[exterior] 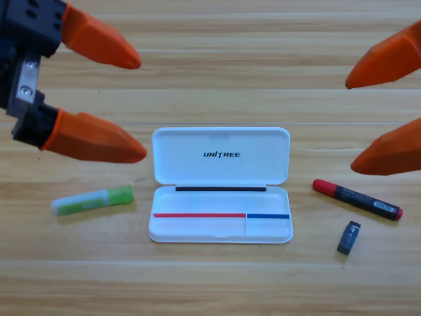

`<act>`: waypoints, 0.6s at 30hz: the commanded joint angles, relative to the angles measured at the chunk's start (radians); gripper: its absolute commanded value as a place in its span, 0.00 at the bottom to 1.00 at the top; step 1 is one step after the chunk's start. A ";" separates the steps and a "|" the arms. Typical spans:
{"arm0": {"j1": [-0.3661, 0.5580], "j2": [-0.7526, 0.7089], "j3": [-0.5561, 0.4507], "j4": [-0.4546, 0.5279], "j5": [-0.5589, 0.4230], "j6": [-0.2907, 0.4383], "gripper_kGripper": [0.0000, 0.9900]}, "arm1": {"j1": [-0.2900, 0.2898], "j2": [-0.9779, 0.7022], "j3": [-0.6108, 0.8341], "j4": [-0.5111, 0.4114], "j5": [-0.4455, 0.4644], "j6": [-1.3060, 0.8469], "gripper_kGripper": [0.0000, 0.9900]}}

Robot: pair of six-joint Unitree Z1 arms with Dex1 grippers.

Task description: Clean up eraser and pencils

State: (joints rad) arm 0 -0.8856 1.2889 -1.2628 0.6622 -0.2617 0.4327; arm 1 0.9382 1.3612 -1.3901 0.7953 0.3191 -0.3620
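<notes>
Nothing is stowed: the white hinged plastic case [221,197] lies open and empty on the wooden counter [210,283]. The lime-green pencil [93,201] lies left of it; the red-capped black pencil [357,199] and small dark eraser block [349,237] lie right. My left gripper [141,105] and right gripper [350,125] hover above, both with jaws spread, holding nothing.

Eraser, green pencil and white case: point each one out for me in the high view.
eraser [348,237], high view, middle of the small dark block.
green pencil [93,201], high view, midway along its lime barrel.
white case [220,154], high view, inside of the open lid, on the UNITREE lettering.
</notes>
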 commanded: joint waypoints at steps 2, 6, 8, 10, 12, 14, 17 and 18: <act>-0.029 0.035 0.016 0.010 0.009 -0.006 0.97 | 0.025 -0.014 0.039 0.001 0.002 0.012 0.89; -0.029 0.036 0.013 0.010 0.010 -0.006 0.95 | 0.025 -0.022 0.039 0.001 0.011 0.020 0.89; -0.029 0.038 0.013 0.010 0.019 -0.006 0.95 | 0.025 -0.034 0.045 0.001 0.011 0.021 0.89; -0.029 0.040 0.013 0.008 0.041 -0.006 0.94 | 0.025 -0.037 0.048 0.001 0.011 0.026 0.89; -0.029 0.033 0.010 0.014 0.064 0.012 0.94 | 0.025 -0.030 0.045 0.004 0.008 0.052 0.89; -0.029 0.021 0.014 0.017 0.110 0.032 0.94 | 0.025 -0.022 0.040 0.024 -0.005 0.084 0.89; -0.029 0.047 0.010 0.059 0.147 0.052 0.94 | 0.008 -0.002 0.019 0.068 -0.110 0.155 0.89; -0.027 0.060 0.010 0.066 0.179 0.052 0.94 | -0.012 0.004 0.011 0.082 -0.124 0.179 0.90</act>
State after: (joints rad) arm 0 -0.8867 1.2974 -1.2629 0.6815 -0.1369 0.4640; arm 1 0.9382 1.3571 -1.3797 0.8193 0.2871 -0.2514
